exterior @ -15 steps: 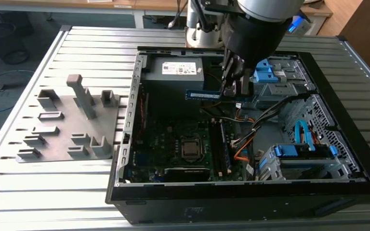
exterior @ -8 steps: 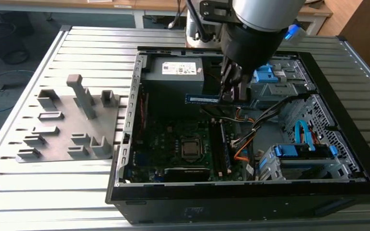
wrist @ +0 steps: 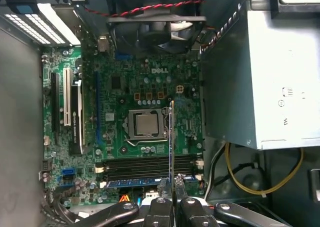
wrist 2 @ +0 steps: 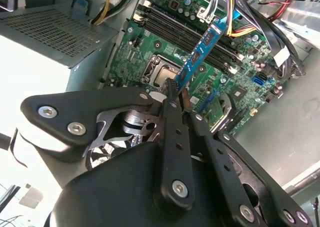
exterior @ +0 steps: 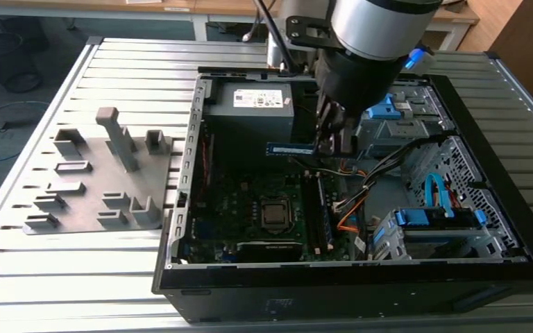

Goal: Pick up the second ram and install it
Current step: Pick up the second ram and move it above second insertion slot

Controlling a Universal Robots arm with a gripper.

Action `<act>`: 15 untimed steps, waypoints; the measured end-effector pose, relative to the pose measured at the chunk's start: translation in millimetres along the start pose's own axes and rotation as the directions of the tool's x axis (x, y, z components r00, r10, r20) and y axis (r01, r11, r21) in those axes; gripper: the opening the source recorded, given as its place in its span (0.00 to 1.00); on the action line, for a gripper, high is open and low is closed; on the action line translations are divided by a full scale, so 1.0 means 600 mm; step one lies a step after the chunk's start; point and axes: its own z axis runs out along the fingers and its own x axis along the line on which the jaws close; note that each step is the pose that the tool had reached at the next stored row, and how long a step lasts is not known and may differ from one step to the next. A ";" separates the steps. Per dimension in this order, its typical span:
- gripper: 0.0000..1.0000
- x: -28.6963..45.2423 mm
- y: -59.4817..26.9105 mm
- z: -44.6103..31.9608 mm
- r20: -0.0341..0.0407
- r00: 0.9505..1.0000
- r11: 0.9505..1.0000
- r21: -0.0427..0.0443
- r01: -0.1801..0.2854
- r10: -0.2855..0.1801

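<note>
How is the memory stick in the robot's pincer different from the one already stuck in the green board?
The second ram is clamped in the pincer, up above the motherboard; the other stick sits pushed down into that board. The second ram points across the memory slots, while the other stick lies along them. Both are long, thin, bluish boards.

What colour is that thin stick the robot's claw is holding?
Blue, with black chips along it; the second wrist view shows the second ram best.
</note>
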 end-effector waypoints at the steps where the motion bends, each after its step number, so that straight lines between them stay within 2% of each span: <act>1: 0.14 0.000 0.000 0.002 0.000 1.000 1.000 0.000 0.000 0.000; 15: 0.14 0.003 -0.002 0.035 0.000 1.000 1.000 0.000 0.000 0.000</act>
